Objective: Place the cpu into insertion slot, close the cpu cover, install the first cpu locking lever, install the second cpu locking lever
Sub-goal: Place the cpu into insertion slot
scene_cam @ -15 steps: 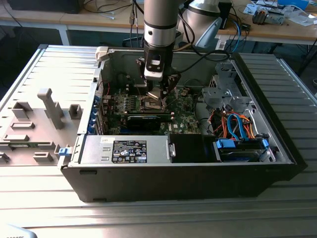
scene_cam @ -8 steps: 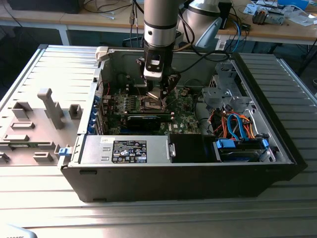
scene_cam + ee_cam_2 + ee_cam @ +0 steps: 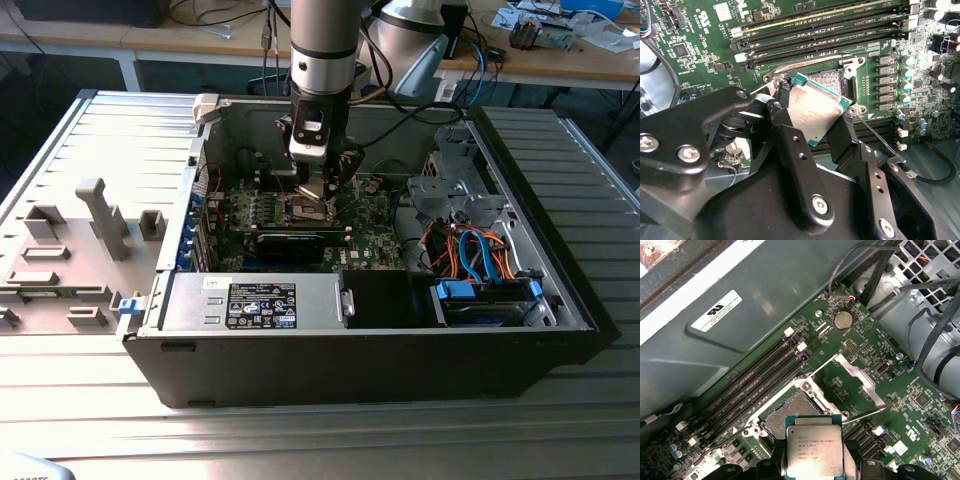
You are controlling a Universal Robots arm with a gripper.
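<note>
The cpu (image 3: 812, 112) hangs tilted just above the insertion slot (image 3: 790, 416), pinched at two opposite edges by the claw (image 3: 811, 119), which is clenched on it. It looks light, thin and stiff, yet probably fragile underneath, so an edge hold suits it, though the smooth metal could slip. The cpu cover (image 3: 858, 378) stands swung open beside the slot.

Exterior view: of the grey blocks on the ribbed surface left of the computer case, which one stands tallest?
The narrow grey upright post with the flat cap; it rises well above the squat blocks around it.
</note>
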